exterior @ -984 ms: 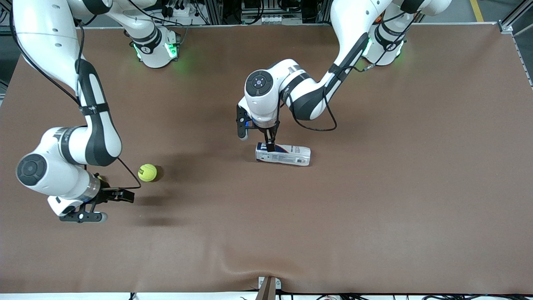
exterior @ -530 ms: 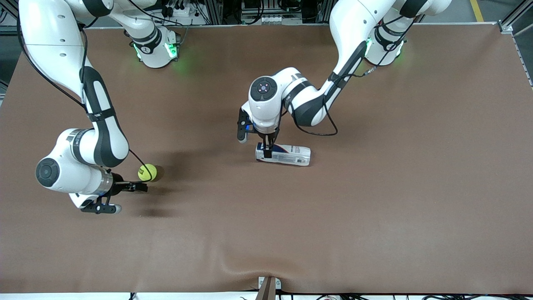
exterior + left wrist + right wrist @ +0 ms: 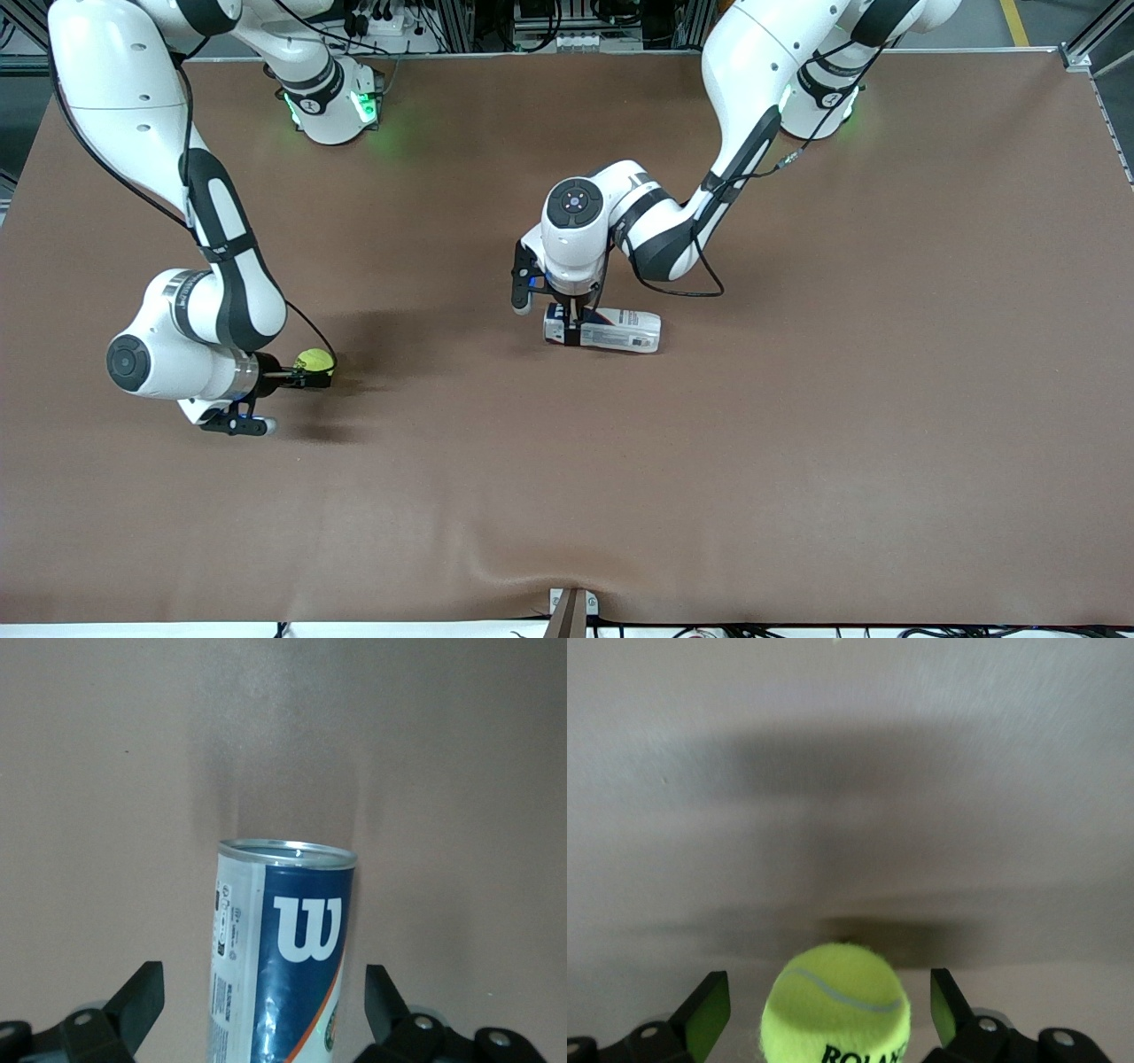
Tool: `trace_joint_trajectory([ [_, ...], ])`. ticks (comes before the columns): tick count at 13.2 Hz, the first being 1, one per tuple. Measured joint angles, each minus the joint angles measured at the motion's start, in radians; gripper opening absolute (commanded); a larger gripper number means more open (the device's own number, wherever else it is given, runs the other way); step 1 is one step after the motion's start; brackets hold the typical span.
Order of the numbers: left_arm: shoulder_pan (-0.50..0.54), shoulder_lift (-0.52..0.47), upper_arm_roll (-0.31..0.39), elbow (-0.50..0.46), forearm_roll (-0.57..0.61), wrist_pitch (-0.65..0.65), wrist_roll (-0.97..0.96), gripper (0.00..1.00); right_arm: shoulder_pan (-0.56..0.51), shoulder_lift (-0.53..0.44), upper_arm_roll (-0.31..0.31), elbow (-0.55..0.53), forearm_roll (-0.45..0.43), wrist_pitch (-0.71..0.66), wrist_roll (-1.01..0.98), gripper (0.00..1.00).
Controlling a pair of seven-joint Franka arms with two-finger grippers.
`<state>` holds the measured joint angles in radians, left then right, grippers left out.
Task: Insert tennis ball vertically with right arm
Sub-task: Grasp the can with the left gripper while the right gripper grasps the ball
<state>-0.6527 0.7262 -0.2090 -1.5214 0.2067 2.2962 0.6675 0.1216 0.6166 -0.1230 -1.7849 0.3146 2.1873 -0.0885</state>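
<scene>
Two arms work over the brown bench [image 3: 797,443], each at its own object. Toward the right arm's end, at about nine o'clock in the front view, the right gripper [image 3: 306,377] sits low at the tennis ball [image 3: 314,360]; its fingers [image 3: 709,1010] are spread wide on either side of the yellow-green ball, with a gap showing on both sides in the right wrist view — not yet closed on it. That ball rests on the bench, its black lettering partly visible.

Near the middle of the bench, the left gripper [image 3: 574,326] is down at one end of the tennis ball can [image 3: 611,330], a white and blue can lying on its side with its length running toward the left arm's end. In the left wrist view the fingers [image 3: 137,1003] stand wide, straddling the can [image 3: 283,948] with clear space at each side — the metal-rimmed end is tilted toward that camera.

Ball and can lie well apart.
</scene>
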Motion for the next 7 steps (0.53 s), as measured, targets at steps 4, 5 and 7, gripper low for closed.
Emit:
trace_joint_trajectory([
  [4,0.001,0.027,0.0,-0.001,0.0,0.037,-0.001,1.0,0.002,0.0,0.003,-0.034,0.014,0.0,0.0,1.0],
  [5,0.001,0.029,0.0,-0.001,0.0,0.037,-0.001,1.0,0.002,0.0,0.003,-0.037,0.015,0.0,0.0,1.0],
  [7,-0.003,0.035,-0.002,-0.001,0.0,0.037,-0.001,1.0,0.001,0.0,0.003,-0.039,0.015,0.0,0.0,1.0],
])
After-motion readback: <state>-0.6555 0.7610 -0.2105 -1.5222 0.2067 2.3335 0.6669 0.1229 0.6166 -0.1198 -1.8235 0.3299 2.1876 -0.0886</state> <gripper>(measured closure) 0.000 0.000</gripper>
